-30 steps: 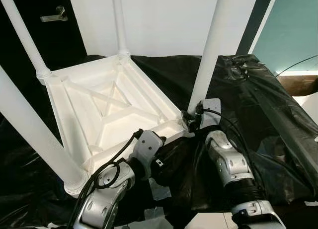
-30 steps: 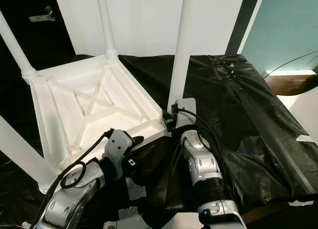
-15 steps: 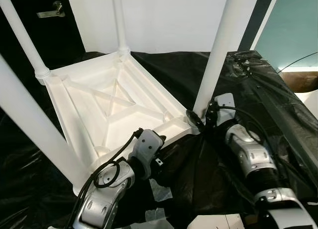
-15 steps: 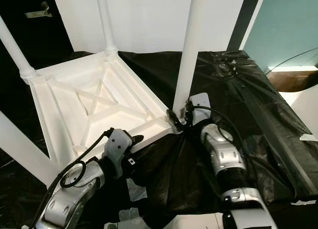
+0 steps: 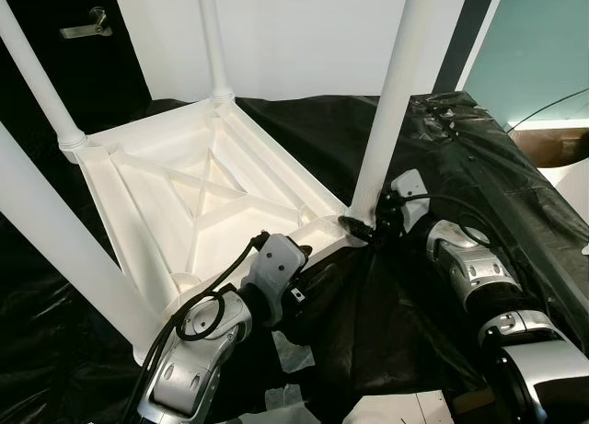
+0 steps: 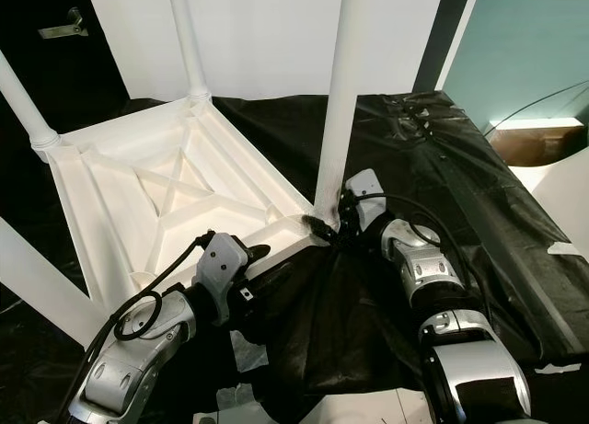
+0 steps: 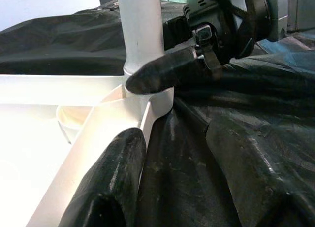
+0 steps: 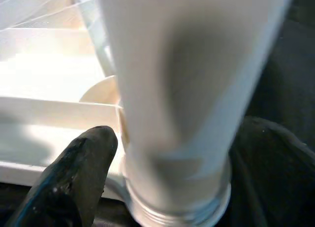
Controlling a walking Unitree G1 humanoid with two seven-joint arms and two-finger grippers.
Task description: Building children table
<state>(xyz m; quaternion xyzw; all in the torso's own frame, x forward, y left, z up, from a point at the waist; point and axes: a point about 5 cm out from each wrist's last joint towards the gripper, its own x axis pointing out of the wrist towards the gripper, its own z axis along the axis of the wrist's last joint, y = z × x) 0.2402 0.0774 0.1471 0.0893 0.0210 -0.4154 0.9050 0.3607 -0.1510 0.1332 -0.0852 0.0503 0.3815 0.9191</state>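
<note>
Right hand [image 5: 361,229] is still at the base of the table leg [image 5: 386,102], fingers closed around it; left hand [image 7: 162,187], open, steadies the upturned table frame [image 5: 184,189].

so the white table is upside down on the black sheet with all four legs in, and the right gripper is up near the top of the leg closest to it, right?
Not quite. The right gripper is at the base of that leg, down where it meets the corner of the upturned table, not near its top; the left eye view shows it. The rest holds: the table lies upside down on the black sheet with four legs standing up.
</note>
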